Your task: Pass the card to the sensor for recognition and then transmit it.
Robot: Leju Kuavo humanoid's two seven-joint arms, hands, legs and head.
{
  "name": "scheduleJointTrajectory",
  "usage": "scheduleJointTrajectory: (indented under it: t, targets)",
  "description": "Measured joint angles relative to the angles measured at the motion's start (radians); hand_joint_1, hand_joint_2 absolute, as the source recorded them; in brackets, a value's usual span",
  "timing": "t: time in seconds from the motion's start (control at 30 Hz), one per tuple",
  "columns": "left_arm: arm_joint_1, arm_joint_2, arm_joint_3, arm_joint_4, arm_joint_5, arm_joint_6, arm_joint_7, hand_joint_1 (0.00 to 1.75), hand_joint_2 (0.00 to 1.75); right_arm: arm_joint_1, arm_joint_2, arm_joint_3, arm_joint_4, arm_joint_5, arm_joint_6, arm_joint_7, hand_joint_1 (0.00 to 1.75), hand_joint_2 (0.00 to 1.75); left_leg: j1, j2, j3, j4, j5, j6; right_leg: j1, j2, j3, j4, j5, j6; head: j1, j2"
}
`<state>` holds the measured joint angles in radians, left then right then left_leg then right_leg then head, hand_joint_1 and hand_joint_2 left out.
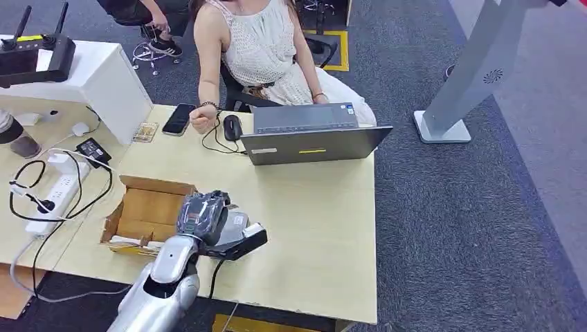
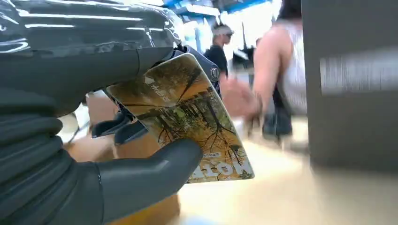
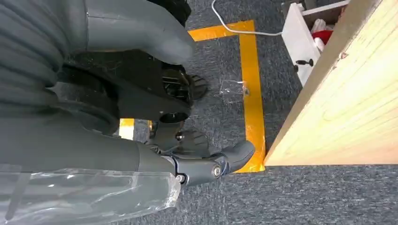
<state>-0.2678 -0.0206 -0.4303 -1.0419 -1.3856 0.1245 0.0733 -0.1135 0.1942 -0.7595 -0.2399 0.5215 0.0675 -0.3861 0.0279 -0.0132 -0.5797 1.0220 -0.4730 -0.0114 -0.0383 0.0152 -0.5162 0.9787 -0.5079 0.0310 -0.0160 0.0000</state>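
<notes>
Robot's left hand (image 1: 203, 216) pinched the card (image 2: 183, 117) between thumb and fingers over the table (image 1: 311, 207), just above a grey device, prob. the sensor (image 1: 239, 243), beside a cardboard box (image 1: 149, 211); card's printed face stood clear of the fingers, apparently for reading. Right hand (image 3: 141, 140) hung well above the floor, holding nothing, fingers loosely curled.

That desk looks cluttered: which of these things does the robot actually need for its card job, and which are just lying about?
For the job:
- orange tree-print card, held by the left hand
- grey box-shaped sensor beneath that hand

Lying about:
- open cardboard box
- grey laptop
- black mouse
- black phone
- white power strip
</notes>
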Motion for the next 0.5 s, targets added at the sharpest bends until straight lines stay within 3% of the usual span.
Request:
scheduleJointTrajectory:
  t: [0.13, 0.23, 0.33, 0.5]
  targets:
    - [-0.002, 0.0, 0.017, -0.101, -0.007, 0.116, -0.004, 1.75, 1.75, 0.001, 0.0, 0.0, 0.0, 0.007, 0.0, -0.009, 0.0, 1.75, 0.0, 0.0, 0.0, 0.0, 0.0, 0.0, 0.0, 0.0, 0.0, 0.0, 0.0, 0.0, 0.0, 0.0]
    - [-0.033, 0.013, 0.05, -0.136, -0.025, 0.16, 0.0, 1.75, 1.75, 0.001, 0.0, 0.002, 0.0, 0.023, 0.0, -0.009, 0.0, 1.75, 0.0, 0.0, 0.0, 0.0, 0.0, 0.0, 0.0, 0.0, 0.0, 0.001, 0.0, 0.0, 0.0, 0.0]
    - [-0.084, 0.031, 0.098, -0.131, 0.0, 0.157, -0.045, 1.75, 1.75, 0.0, 0.0, 0.011, 0.0, 0.034, -0.002, -0.005, 0.0, 1.75, 0.0, 0.0, 0.0, 0.0, 0.001, -0.001, 0.0, 0.0, -0.001, 0.002, 0.0, 0.0, 0.0, 0.0]
    - [-0.192, 0.052, 0.145, -0.058, -0.058, 0.127, -0.043, 1.75, 1.75, -0.003, 0.001, 0.028, 0.0, 0.047, -0.002, 0.009, 0.0, 1.75, 0.0, -0.001, 0.0, 0.0, 0.003, -0.001, 0.0, -0.001, -0.001, 0.003, 0.001, -0.001, 0.0, 0.0]
